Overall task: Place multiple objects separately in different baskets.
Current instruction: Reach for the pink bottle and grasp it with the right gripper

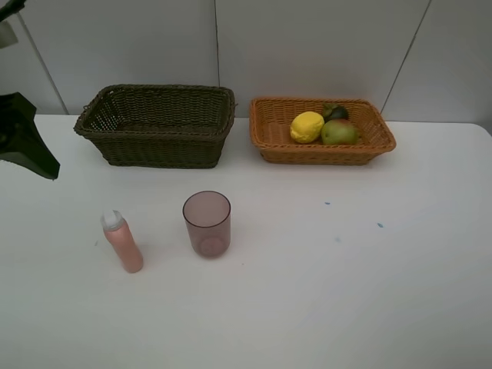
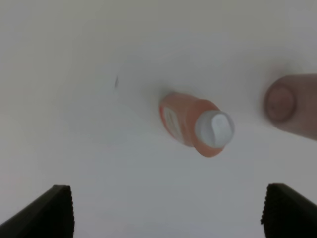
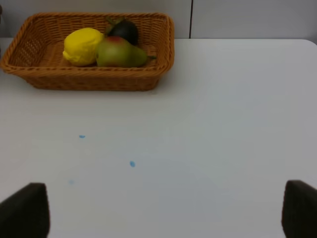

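The pink white-capped bottle (image 1: 122,242) stands upright on the white table, left of the mauve cup (image 1: 207,223). The yellow lemon (image 1: 307,127), the red-green pear (image 1: 339,132) and the dark mangosteen (image 1: 335,112) lie in the orange basket (image 1: 323,156). The dark olive basket (image 1: 157,150) holds nothing I can see. My left gripper (image 2: 168,213) is open and empty to the left of the bottle (image 2: 195,124), with the cup (image 2: 292,104) to one side. My right gripper (image 3: 161,213) is open and empty, facing the orange basket (image 3: 89,79) with the lemon (image 3: 81,46), pear (image 3: 119,52) and mangosteen (image 3: 124,30).
A dark part of the left arm (image 1: 23,142) shows at the left edge of the exterior view. The two baskets stand side by side at the back against a white wall. Small blue marks (image 3: 132,163) dot the table.
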Robot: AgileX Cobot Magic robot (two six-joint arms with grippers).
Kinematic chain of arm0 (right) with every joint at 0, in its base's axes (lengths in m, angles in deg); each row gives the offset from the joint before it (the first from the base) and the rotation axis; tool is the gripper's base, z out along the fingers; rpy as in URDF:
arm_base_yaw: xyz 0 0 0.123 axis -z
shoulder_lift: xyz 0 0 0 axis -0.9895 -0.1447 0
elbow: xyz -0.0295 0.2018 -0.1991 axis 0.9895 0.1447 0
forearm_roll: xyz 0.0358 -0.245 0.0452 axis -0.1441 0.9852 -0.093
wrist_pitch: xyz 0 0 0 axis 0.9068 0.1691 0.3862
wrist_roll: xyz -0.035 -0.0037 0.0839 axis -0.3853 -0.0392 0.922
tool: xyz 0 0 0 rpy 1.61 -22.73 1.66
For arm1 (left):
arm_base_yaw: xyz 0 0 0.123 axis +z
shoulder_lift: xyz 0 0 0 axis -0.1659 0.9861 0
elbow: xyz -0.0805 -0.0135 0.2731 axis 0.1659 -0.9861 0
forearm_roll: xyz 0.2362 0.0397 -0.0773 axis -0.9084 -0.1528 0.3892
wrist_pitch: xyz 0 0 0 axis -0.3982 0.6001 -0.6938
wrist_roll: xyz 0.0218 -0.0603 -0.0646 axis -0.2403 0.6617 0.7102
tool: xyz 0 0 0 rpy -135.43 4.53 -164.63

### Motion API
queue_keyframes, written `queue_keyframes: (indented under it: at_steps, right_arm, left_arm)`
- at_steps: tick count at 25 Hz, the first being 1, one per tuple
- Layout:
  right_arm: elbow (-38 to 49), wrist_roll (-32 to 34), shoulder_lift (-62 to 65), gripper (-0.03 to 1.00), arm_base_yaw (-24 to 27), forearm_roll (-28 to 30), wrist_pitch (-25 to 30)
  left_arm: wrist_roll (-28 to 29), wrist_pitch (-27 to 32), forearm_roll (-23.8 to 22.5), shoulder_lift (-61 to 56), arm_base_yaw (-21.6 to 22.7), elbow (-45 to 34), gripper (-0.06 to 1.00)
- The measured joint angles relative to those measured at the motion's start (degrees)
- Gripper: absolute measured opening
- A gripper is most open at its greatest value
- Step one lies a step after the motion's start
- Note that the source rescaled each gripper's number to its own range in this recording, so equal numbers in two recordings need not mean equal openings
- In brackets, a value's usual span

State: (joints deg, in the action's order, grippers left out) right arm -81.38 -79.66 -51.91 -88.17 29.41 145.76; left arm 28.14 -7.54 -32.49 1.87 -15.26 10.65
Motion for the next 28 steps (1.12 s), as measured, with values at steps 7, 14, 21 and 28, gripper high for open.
queue_keyframes:
  at_steps: [7,14,21,28]
  right_arm:
    - [0.00,0.00,0.00,1.00,0.00,-0.06,0.00]
    - [0.00,0.00,0.00,1.00,0.00,-0.06,0.00]
    - [0.00,0.00,0.00,1.00,0.00,-0.06,0.00]
    - [0.00,0.00,0.00,1.00,0.00,-0.06,0.00]
  left_arm:
    - [0.93,-6.30,-0.03,4.89,-5.99,0.00,1.00]
    - [3.86,-11.10,-0.19,11.94,-11.26,0.00,1.00]
    - [7.64,-12.88,-0.92,18.46,-15.77,0.00,1.00]
    - [8.88,-14.85,-1.19,20.86,-17.17,0.00,1.00]
